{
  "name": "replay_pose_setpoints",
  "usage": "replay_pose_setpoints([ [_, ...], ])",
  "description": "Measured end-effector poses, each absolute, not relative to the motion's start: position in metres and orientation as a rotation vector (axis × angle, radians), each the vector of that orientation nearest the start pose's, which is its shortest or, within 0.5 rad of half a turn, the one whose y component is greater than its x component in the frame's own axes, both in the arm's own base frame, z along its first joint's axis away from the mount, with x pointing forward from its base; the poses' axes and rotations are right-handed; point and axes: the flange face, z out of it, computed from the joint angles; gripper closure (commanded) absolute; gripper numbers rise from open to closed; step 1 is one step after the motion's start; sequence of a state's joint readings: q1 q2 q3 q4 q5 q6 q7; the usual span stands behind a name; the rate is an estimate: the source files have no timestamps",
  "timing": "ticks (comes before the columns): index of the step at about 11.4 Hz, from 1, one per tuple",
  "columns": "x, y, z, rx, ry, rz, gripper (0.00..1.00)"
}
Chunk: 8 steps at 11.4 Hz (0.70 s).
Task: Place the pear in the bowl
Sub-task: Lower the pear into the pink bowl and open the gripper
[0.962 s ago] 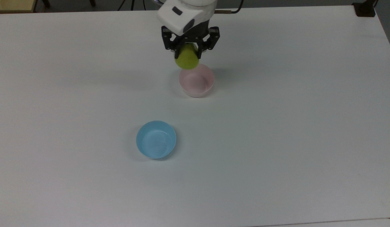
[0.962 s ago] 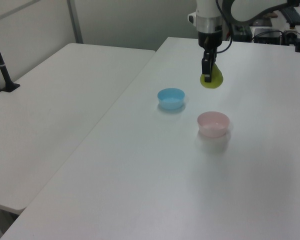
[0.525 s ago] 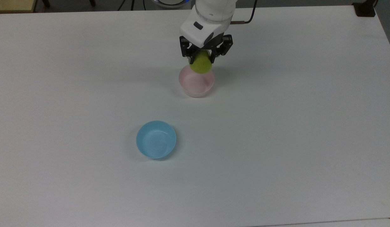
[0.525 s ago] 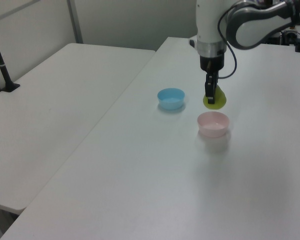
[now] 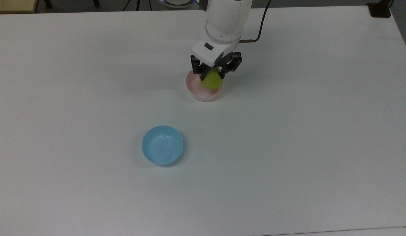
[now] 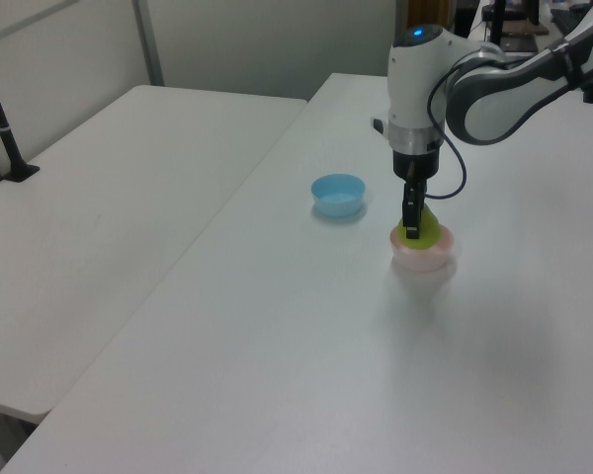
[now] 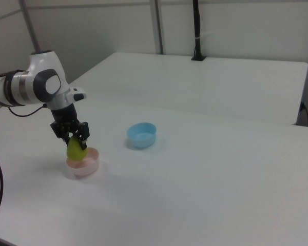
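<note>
The hand (image 5: 212,74) is pinching the pear (image 5: 212,81) right over the pink bowl (image 5: 196,92), upper middle of the top view. I'd be lowering slightly, then letting go gently so it isn't bouncing out.

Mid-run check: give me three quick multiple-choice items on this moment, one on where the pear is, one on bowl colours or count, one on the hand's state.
1. Where is the pear?
A. Over the pink bowl's opening
B. Inside the light blue bowl
C. Lying on the bare table

2. How many bowls stand on the table?
A. One
B. Two
C. Three

3. What is the hand doing?
A. Open, away from everything
B. Shut on the pear
C. Shut on the blue bowl's rim

Answers:
1. A: the pear sits low at the pink bowl, its rounded bottom still showing in the right view.
2. B: the pink bowl and a light blue bowl stand apart on the table.
3. B: the hand has a finger at each side of the pear.
</note>
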<state>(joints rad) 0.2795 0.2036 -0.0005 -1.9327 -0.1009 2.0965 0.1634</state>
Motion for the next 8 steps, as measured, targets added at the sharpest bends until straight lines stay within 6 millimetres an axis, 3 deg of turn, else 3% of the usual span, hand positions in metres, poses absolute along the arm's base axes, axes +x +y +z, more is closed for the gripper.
replay_pose_setpoints([
  [4,0.581,0.160,0.363,-3.220,-0.272,0.025,0.76],
  [8,0.583,0.154,0.358,-3.222,-0.255,0.033,0.42],
])
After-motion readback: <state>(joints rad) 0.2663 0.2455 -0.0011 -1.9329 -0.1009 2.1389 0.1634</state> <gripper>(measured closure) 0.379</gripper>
